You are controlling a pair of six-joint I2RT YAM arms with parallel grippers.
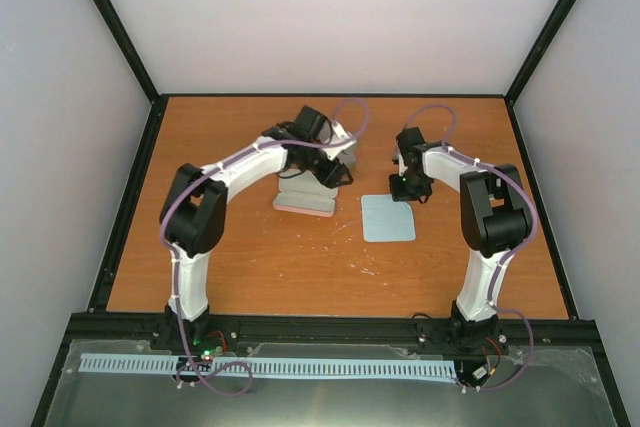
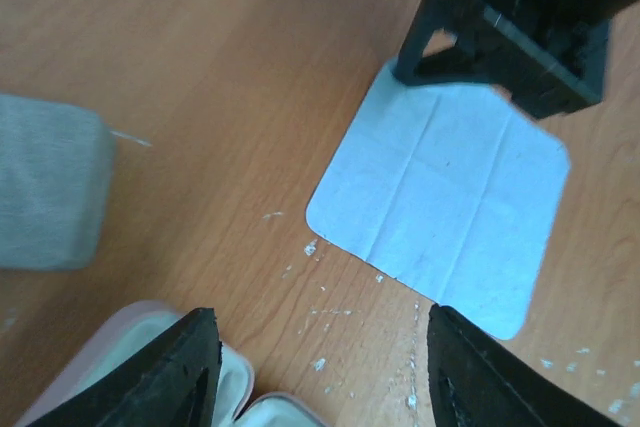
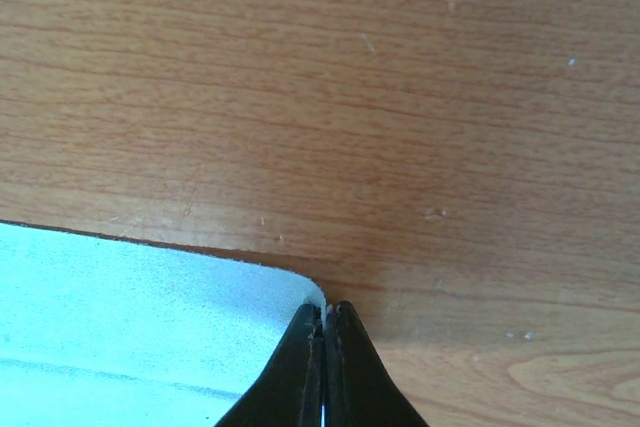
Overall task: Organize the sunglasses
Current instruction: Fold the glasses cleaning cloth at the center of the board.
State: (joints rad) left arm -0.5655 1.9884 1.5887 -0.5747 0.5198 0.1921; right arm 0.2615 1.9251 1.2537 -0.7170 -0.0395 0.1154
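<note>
Right jaws tight on cloth (image 3: 130, 337) corner, left jaws wide, case (image 2: 95, 352) cropped.

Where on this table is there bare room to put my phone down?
Bare wood: the wide front strip of the table between the cloth and the arm bases, and the back corners by the wall. Crowded: the middle, around grey case, cloth, left gripper and right gripper.

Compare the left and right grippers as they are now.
The left gripper has its jaws wide apart with nothing between them; the right gripper has its jaws pressed together. The left hangs over the pink case; the right pinches a corner of the light-blue cloth. Both are black and point down at the table.
</note>
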